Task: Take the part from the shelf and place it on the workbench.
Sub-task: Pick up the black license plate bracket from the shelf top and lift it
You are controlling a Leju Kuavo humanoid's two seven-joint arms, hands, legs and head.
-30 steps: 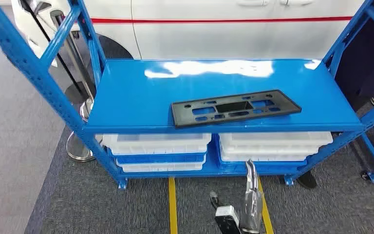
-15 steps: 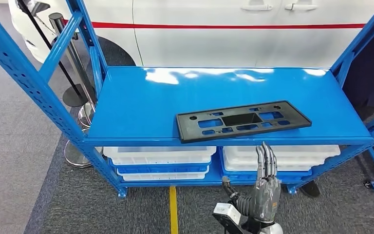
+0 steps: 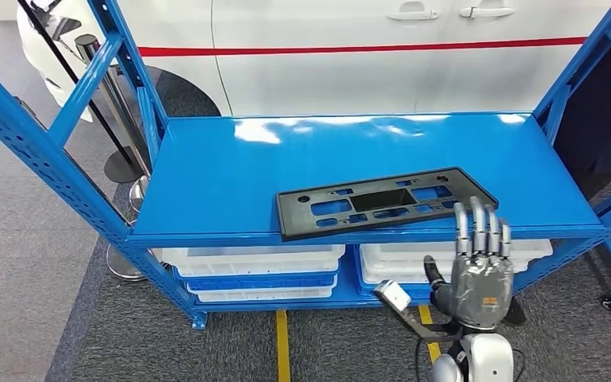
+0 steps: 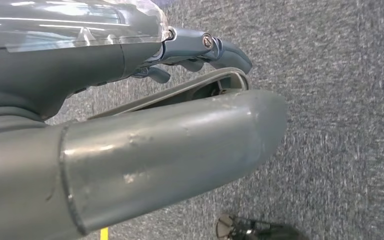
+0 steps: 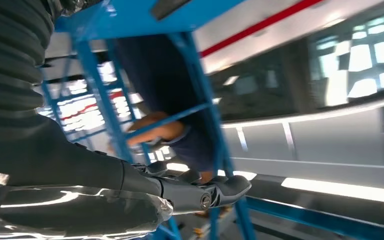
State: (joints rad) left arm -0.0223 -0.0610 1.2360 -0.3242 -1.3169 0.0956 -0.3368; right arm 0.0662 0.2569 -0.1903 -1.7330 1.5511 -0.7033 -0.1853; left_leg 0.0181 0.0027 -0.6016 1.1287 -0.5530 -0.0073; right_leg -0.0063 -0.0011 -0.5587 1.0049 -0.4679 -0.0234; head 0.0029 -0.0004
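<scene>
Head view: blue steel shelf (image 3: 207, 179), its upper deck glossy, carrying one black part (image 3: 383, 202), a flat slotted plate lying near the front edge, slightly askew. White bins (image 3: 254, 259) stacked on the lower level, in two stacks side by side. Behind the shelf, a white car (image 3: 350, 72) with a red stripe (image 3: 350, 48) along its doors; to the left, a stanchion (image 3: 115, 111) on grey carpet (image 3: 40, 231). A yellow line (image 3: 282, 346) runs along the floor in front. Right hand (image 3: 477, 267) raised in front of the shelf edge, just below the part's right end, fingers straight and apart, holding nothing, not touching the part. Left wrist view: left hand (image 4: 130, 145) over grey carpet, thick thumb across the frame, darker fingers curved beyond it, nothing in them; whether they are together or apart, I cannot tell. Right wrist view: blurred; right hand's dark fingers (image 5: 200, 190) extended against blue shelf uprights (image 5: 100, 100), with a person's hand (image 5: 152, 130) and dark sleeve beyond the frame.
</scene>
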